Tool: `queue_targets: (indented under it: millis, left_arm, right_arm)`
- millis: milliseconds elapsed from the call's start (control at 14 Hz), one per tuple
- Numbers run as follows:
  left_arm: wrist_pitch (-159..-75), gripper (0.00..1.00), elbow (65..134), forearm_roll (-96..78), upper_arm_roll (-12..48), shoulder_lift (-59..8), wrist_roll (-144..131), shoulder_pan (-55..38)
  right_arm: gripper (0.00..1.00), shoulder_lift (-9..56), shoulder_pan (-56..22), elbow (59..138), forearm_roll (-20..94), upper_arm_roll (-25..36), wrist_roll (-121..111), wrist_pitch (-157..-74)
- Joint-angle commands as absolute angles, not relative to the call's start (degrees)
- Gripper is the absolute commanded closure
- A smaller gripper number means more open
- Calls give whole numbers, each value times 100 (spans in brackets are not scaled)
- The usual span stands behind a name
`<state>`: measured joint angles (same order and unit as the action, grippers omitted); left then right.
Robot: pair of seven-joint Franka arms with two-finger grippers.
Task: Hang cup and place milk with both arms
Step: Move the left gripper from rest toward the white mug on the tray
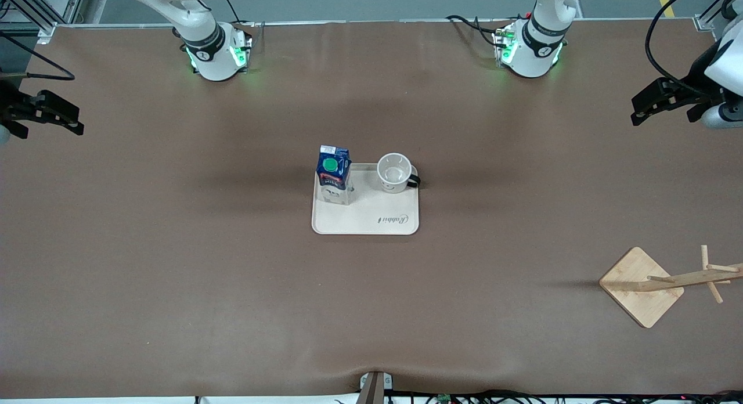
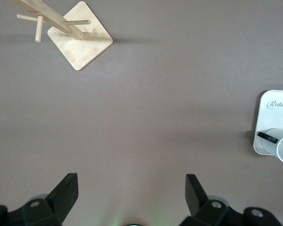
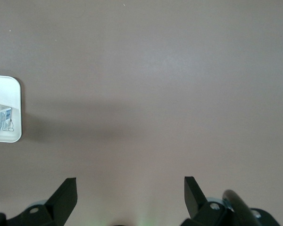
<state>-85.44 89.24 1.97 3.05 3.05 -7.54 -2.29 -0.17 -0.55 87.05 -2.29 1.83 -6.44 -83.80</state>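
Note:
The milk [image 1: 334,173], a dark blue carton with a green cap, stands upright on a cream tray [image 1: 371,221] mid-table, at the tray's edge toward the right arm's end. Beside it on the tray sits the white cup [image 1: 395,173], mouth up, its black handle pointing toward the left arm's end. My left gripper [image 1: 644,107] hangs open and empty over the table's edge at the left arm's end. My right gripper [image 1: 71,119] hangs open and empty over the right arm's end. In the wrist views the left gripper [image 2: 131,186] and right gripper [image 3: 130,188] are over bare mat.
A wooden peg rack [image 1: 644,288] on a square base stands toward the left arm's end, nearer the front camera than the tray; the left wrist view shows the rack [image 2: 80,42], the cup [image 2: 280,146] and the tray [image 2: 273,110]. The right wrist view shows the tray's [image 3: 16,106] corner and the milk [image 3: 0,120].

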Motion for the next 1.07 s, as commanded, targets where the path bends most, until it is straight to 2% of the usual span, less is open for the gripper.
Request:
queue_targets:
  millis: [0, 500, 1000]
  left_arm:
    - [-8560, 0, 8842, 132, 491, 167, -1367, -281]
    - [-9104, 0, 9640, 150, 1756, 158, -4136, -290]
    - [-10747, 0, 11116, 123, 3039, 150, -6465, -281]
  right_arm:
    - [0, 97, 88, 8508, -272, 26, -694, -8262]
    - [0, 105, 88, 8508, -281, 26, -694, -8279]
    - [0, 351, 27, 8508, -264, 26, -668, -8288]
